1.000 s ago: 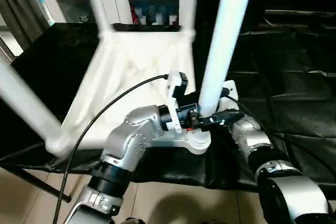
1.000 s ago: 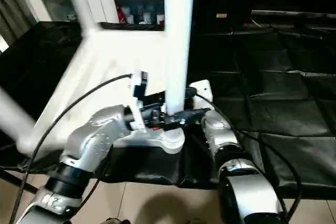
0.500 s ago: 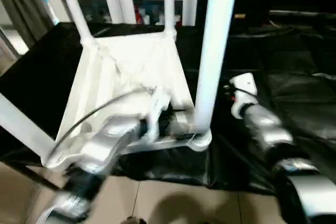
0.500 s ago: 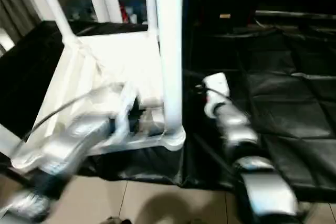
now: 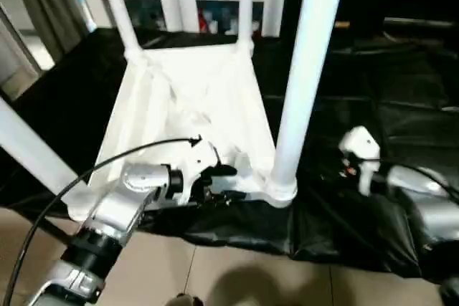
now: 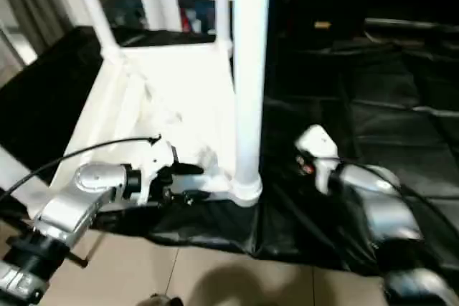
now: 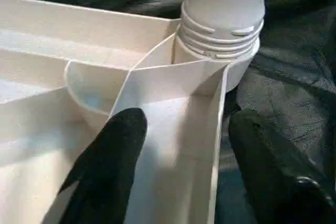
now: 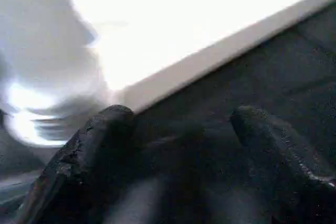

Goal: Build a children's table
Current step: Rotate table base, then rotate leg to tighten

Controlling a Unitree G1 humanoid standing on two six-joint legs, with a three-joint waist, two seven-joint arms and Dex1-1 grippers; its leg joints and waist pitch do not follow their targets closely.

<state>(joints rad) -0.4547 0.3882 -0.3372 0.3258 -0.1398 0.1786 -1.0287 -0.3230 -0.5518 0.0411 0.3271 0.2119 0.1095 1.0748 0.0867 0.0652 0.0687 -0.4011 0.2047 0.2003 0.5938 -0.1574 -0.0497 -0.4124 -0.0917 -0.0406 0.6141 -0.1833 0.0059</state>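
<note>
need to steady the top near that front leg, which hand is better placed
Left, probably. The left hand already straddles the top's edge wall beside the front leg's socket, fingers open either side. The right hand hangs open over the black cloth, off the table.

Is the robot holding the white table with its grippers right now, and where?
Nothing is clamped. The left gripper straddles the upturned table's edge wall beside the near leg's socket, fingers apart. The right gripper is open over the black cloth.
</note>
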